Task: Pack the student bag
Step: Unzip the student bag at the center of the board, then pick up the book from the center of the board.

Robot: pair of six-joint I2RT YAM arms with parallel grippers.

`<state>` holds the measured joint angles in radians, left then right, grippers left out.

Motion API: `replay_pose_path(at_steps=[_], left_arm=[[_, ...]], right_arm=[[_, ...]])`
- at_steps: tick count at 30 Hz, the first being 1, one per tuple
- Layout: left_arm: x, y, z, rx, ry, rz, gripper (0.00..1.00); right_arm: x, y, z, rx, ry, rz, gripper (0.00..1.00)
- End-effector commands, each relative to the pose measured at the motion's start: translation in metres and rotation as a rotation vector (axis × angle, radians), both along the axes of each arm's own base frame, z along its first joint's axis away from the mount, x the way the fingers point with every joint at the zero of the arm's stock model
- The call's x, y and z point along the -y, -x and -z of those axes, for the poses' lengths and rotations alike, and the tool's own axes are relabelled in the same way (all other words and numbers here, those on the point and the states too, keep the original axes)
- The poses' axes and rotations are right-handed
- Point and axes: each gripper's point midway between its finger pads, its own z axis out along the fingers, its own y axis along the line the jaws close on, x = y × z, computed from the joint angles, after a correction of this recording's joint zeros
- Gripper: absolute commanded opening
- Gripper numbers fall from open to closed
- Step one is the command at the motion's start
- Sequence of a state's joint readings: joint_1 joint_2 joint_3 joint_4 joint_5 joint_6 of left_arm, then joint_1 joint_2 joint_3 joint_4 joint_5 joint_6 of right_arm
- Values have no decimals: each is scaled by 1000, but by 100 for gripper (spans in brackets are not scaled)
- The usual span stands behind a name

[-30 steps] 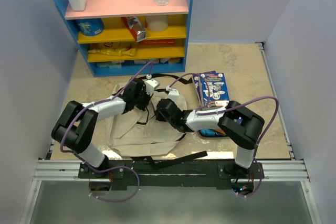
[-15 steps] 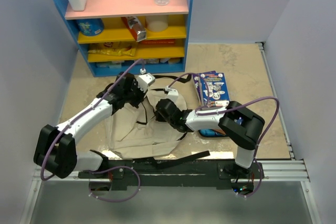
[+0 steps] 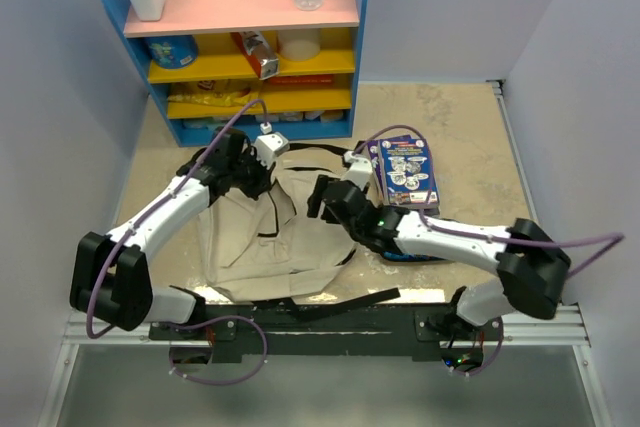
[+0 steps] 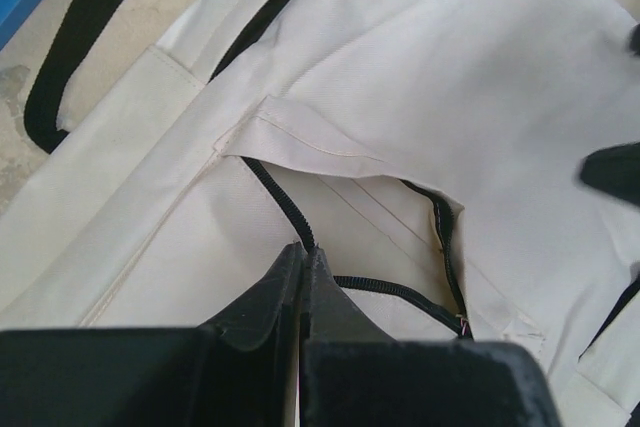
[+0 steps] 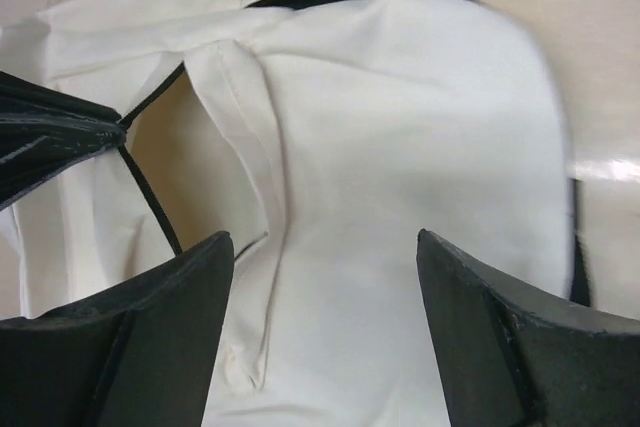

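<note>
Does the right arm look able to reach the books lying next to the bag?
Probably yes. The right gripper is open and empty above the student bag, and the books lie uncovered close beside it, with nothing between them.

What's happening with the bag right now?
The left gripper is shut on the student bag, pinching it at the black zipper beside the opening. The right gripper hovers open over the beige fabric, holding nothing. The books lie on the table beside the bag, not yet packed.
</note>
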<state>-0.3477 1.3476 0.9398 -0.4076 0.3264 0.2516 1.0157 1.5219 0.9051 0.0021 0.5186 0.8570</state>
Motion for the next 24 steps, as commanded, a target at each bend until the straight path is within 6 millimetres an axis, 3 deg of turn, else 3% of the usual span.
replay_pose_path(at_steps=[1, 4, 6, 7, 9, 10, 14, 18, 24], left_arm=[[12, -13, -18, 43, 47, 48, 0], [12, -13, -18, 43, 47, 51, 0], [12, -12, -17, 42, 41, 58, 0], [12, -12, -18, 42, 42, 60, 0], [12, -10, -17, 36, 43, 65, 0], [13, -10, -18, 35, 45, 67, 0], [16, -9, -18, 29, 58, 76, 0], [18, -8, -18, 19, 64, 85, 0], [20, -7, -23, 18, 71, 99, 0]], right_arm=[[70, 15, -9, -22, 40, 174, 77], [117, 33, -7, -78, 6, 285, 75], [148, 50, 5, -129, 2, 364, 75], [158, 55, -8, -113, -49, 383, 75], [182, 69, -2, -144, -38, 451, 75], [192, 71, -10, -129, -85, 493, 75], [232, 94, 4, -187, -2, 606, 76], [253, 108, 11, -225, 49, 684, 78], [260, 110, 13, -222, -3, 740, 78]])
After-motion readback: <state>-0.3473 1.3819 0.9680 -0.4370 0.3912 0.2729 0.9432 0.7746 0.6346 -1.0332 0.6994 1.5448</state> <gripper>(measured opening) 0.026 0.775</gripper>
